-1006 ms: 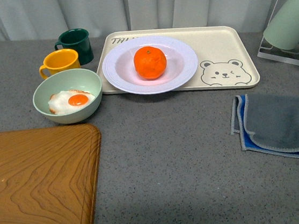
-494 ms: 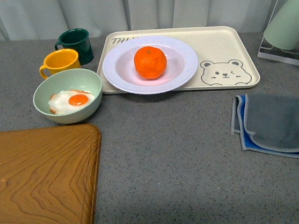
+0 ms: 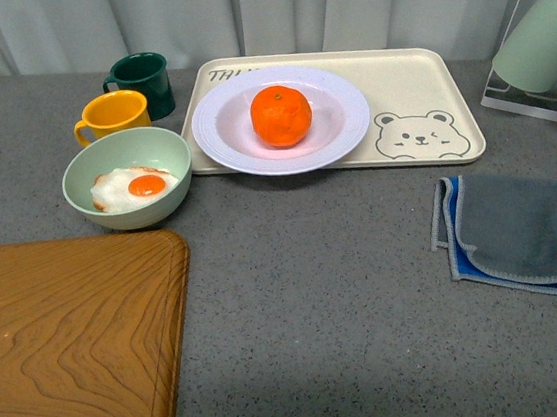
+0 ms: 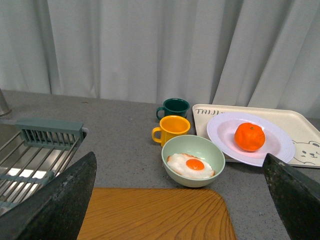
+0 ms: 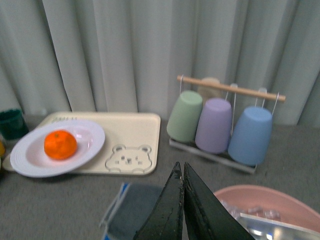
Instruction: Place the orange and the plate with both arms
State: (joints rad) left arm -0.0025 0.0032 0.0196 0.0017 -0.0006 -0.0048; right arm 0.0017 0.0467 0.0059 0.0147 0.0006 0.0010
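Nothing has moved since the earlier frames: left gripper (image 4: pixel 180 200) wide open and empty, right gripper (image 5: pixel 183 200) apparently closed on nothing, both withdrawn; orange (image 3: pixel 281 116) sits in plate (image 3: pixel 336 136) at the bear tray's (image 3: pixel 415 82) left end, so placement looks complete.

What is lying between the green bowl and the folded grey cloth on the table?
Nothing. In the front view, the stretch from the bowl to the cloth is bare grey table. The plate with the orange sits further back.
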